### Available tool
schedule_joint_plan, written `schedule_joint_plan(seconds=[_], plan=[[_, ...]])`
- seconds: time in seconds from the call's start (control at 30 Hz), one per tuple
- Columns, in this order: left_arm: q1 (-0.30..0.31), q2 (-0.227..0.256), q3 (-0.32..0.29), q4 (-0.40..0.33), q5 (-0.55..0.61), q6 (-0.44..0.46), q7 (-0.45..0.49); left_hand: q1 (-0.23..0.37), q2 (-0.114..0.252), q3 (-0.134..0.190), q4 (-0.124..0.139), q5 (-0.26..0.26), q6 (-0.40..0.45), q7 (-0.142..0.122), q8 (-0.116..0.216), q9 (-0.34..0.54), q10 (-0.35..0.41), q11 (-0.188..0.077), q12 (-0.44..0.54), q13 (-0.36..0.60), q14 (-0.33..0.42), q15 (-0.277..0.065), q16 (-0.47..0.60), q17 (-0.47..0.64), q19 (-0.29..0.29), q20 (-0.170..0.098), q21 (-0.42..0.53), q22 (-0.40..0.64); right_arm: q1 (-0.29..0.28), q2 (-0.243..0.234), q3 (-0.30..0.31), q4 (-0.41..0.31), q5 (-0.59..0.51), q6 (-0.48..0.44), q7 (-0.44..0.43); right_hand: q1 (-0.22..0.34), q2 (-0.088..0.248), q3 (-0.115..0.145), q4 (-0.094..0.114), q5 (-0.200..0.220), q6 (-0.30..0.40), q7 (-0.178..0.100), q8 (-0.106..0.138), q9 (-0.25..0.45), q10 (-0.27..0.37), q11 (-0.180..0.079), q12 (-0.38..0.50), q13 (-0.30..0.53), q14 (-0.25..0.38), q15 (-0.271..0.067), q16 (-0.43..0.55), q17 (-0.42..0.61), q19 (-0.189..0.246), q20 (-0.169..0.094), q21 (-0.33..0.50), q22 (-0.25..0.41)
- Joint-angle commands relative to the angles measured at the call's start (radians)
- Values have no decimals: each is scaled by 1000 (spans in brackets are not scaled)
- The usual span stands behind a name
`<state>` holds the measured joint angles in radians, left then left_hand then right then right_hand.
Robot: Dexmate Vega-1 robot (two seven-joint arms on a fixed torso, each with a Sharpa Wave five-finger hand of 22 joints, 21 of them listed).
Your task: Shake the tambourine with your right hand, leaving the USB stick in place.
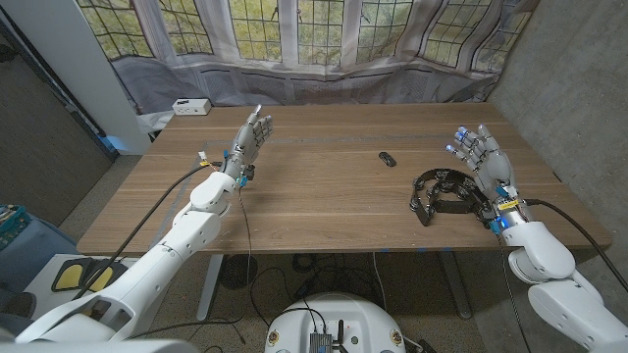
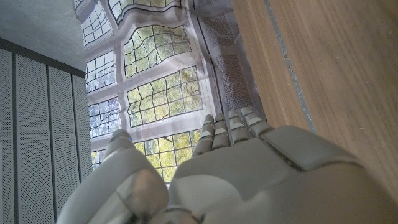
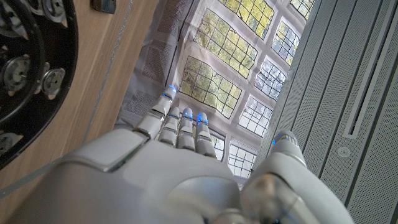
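Your right hand [image 1: 481,157] stands open near the counter's [image 1: 324,196] right edge, fingers apart and holding nothing, blue lights glowing at its fingertips [image 3: 180,115]. The black tambourine [image 1: 444,191] lies flat on the counter just beside that hand, on its inner side; part of its ring is hidden behind your hand and wrist in the head view, and the right wrist view cuts it off so that you see only one arc with a few metal jingles [image 3: 25,68]. The USB stick [image 1: 389,158] is a small dark shape lying toward the counter's middle, apart from the tambourine; it is too small to make out any marking on it. Your left hand [image 1: 251,139] is raised open over the counter's left part, fingers straight and close together, gripping nothing. A white box [image 1: 190,107] sits at the far left corner; any label on it is unreadable.
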<state>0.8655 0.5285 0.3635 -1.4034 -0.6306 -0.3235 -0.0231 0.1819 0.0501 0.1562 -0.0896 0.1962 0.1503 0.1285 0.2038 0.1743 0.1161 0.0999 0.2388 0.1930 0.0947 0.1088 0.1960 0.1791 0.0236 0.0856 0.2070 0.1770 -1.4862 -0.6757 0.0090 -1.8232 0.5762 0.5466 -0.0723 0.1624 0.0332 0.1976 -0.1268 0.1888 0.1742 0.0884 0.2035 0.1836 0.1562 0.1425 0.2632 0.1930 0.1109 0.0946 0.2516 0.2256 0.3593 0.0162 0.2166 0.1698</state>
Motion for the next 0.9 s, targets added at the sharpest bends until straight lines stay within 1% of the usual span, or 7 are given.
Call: schedule_joint_plan(seconds=[0.03,0.6,0.7,0.77,0.8,0.83,0.9], plan=[[13,5,-2,-23,3,4,14,13,4,0,-7,-3,10,-4,-2,6,14,-1,-4,2,3,1,0,2,-4,0,-3,3,-61,19,44,-36,-24,14,-6,9,3,0,-2,-1,14,0,2,4,17,-2,4,4,9,5,3,6,0,9,-2,6],[22,15,2,-46,8,16,16,15,7,2,-8,-4,16,-3,-3,6,16,0,-6,2,4,0,-2,2,-5,0,-4,3,-129,67,89,-67,-54,30,-17,12,5,0,-3,-1,33,-7,6,4,26,-3,4,4,12,6,2,7,-14,14,-10,6],[20,15,4,-49,13,14,15,16,7,2,-9,-4,16,-4,-3,6,16,0,-7,2,5,0,-2,2,-5,0,-4,3,-143,76,99,-73,-68,32,-25,14,4,0,-4,-1,38,-12,7,4,30,-3,4,5,10,7,0,7,-26,15,-15,6],[20,14,5,-51,13,16,16,16,8,2,-9,-4,16,-5,-4,6,17,0,-7,2,5,-1,-2,2,-5,0,-5,3,-152,83,104,-79,-76,30,-32,15,4,0,-4,-1,45,-17,8,4,32,-5,4,5,8,4,-2,7,-39,19,-20,6],[19,14,6,-51,12,16,15,16,8,2,-9,-4,17,-5,-4,6,17,0,-7,2,5,-1,-2,2,-5,0,-5,3,-155,87,106,-80,-79,32,-33,16,4,-1,-5,-2,53,-22,10,5,35,-6,3,5,8,0,-3,8,-63,20,-28,6],[19,15,6,-52,13,17,13,16,8,2,-9,-4,17,-5,-3,6,17,0,-7,2,5,-1,-2,2,-5,0,-5,3,-159,89,107,-82,-80,31,-34,16,3,-1,-5,-2,60,-25,11,5,38,-6,3,5,8,-1,-4,7,-67,20,-29,6],[20,14,7,-53,13,18,15,16,8,3,-9,-4,17,-5,-4,6,19,-1,-7,2,5,-1,-2,2,-6,0,-5,3,-162,99,108,-81,-87,37,-37,19,2,-2,-6,-2,82,-32,16,5,53,-9,4,5,13,-4,-5,6,-114,14,-41,6]])
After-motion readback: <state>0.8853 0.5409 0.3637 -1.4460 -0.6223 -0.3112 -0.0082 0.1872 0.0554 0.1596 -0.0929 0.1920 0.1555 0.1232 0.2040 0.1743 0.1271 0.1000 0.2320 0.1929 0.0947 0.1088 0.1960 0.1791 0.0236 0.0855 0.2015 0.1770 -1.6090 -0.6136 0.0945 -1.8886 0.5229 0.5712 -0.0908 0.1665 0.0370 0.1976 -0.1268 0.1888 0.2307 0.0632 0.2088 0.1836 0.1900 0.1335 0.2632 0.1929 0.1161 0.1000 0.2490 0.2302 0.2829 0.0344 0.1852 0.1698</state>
